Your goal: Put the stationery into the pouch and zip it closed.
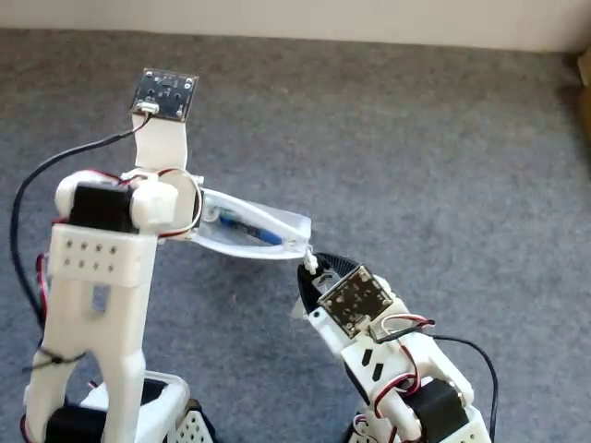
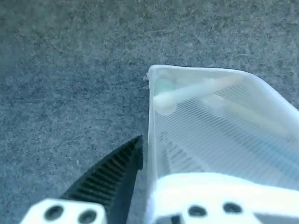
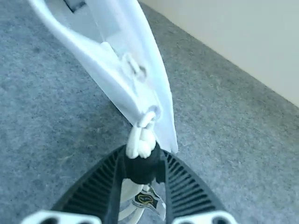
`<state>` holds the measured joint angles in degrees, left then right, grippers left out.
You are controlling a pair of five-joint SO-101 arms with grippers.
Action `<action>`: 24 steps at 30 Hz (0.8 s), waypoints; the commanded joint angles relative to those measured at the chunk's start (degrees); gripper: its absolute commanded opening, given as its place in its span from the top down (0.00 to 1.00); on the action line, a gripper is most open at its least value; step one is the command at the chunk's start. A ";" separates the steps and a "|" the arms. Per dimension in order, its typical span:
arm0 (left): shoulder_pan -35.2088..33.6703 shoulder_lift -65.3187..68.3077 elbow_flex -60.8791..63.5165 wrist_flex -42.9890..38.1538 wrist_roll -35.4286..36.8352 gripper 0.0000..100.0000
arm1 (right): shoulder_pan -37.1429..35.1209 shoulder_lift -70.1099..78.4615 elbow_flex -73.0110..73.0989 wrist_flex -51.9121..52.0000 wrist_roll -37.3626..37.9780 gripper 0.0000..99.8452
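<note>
A translucent white pouch point(image 1: 249, 231) hangs a little above the grey carpet between my two arms. Stationery lies inside it: a blue pen point(image 1: 257, 232) in the high view, a white pen point(image 2: 187, 93) in the left wrist view. My left gripper point(image 1: 197, 221) is shut on the pouch's left end, the black finger point(image 2: 117, 172) pressed against the pouch wall point(image 2: 219, 135). My right gripper point(image 1: 314, 269) is at the pouch's right end, shut on the white zipper pull point(image 3: 140, 140), which hangs from the pouch's corner point(image 3: 154, 112). The pouch mouth point(image 3: 88, 14) looks partly open farther along.
Grey carpet point(image 1: 443, 148) stretches free on all sides of the pouch. A pale wall point(image 3: 243, 37) runs along the far edge. Thin cables point(image 1: 28, 194) loop beside both arm bases.
</note>
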<state>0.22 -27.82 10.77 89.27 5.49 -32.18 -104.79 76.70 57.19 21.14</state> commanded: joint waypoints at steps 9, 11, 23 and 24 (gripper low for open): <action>6.29 -0.92 -9.80 -1.93 0.35 0.77 | -2.15 -0.57 -3.65 0.22 2.37 0.99; 9.27 -0.66 -11.30 -3.96 0.26 0.77 | -2.15 -0.57 -3.65 0.22 2.37 0.99; 24.31 -0.40 -1.01 -26.81 -5.71 0.77 | -1.98 -0.57 -3.65 0.31 2.37 0.99; 25.80 -0.48 -0.40 -27.34 -7.91 0.77 | -1.98 -0.57 -3.65 0.31 2.37 0.99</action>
<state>19.30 -27.74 8.75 66.68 4.26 -33.58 -104.70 76.70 57.36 22.81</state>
